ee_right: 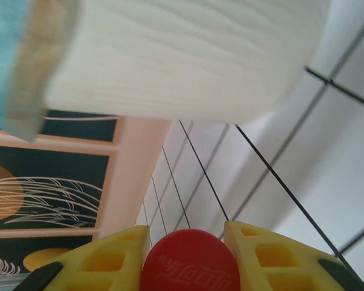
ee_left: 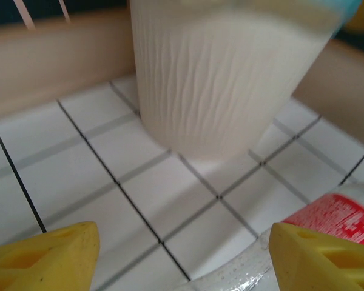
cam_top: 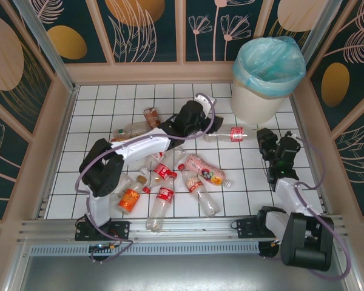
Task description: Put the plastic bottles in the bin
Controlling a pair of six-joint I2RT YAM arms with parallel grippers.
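Bin (cam_top: pixel 255 100): far right corner of the tiled table (cam_top: pixel 109 103), blue liner open at the top. Red-label bottle (cam_top: pixel 233 134): is held level in the air just in front of the bin, on the arms' side.

Right gripper (ee_right: pixel 188 254): fingers closed on the bottle's red cap (ee_right: pixel 190 270), with the bin wall close ahead. Left gripper (ee_left: pixel 182 257): fingers spread wide. The bottle's body sits low between them, nearer one finger, with no squeeze on it that I can make out.

Reads as a hand-off, with the right arm taking this bottle to the bin.

- Left fingers should be well clear of the body before the right arm lifts, or the bottle may drag or twist out.
- A cap grip is small, so the bottle will likely hang and swing. Lift slowly.
- Rise above the bin's rim first, then move across, because the wall is too near for a slanting path.
- Let go over the middle of the liner, not at the rim.

Other bottles (cam_top: pixel 188 176): heaped well away from the bin, toward the near left.
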